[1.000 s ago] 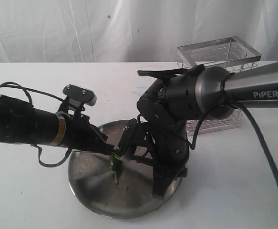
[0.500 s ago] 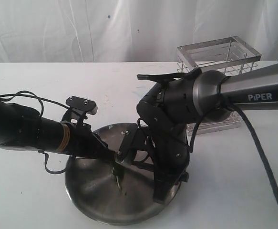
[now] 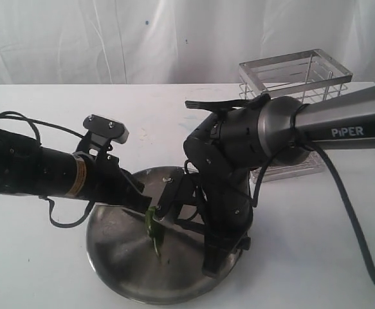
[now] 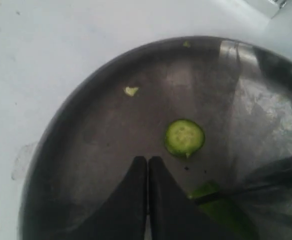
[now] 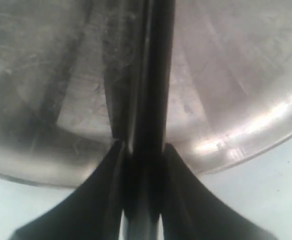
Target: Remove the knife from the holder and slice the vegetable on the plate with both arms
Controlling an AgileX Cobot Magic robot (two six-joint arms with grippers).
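Observation:
The steel plate [image 3: 116, 257] holds the green vegetable [image 3: 154, 228], a cucumber lying near its middle. A cut round slice [image 4: 184, 137] lies on the plate [image 4: 85, 125] just past my left gripper [image 4: 148, 159]. That gripper is shut with nothing between its fingers, and its tip [image 3: 150, 209] is at the cucumber's [image 4: 221, 210] upper end. My right gripper [image 5: 141, 147] is shut on the knife [image 5: 153, 75] and reaches in over the plate's rim [image 5: 226, 150]. The dark blade [image 4: 266, 175] crosses the cucumber. The wire holder [image 3: 296, 74] stands behind the right arm.
A small pale scrap [image 4: 130, 90] lies on the plate near its rim. The right arm [image 3: 238, 141] bends down over the plate's right half. The left arm [image 3: 39, 170] and its loose cable [image 3: 20, 119] stretch over the white table [image 3: 316, 244].
The left arm dipped and came back up. The plate slid a little to the left and forward, and the right arm followed. Both grips look the same.

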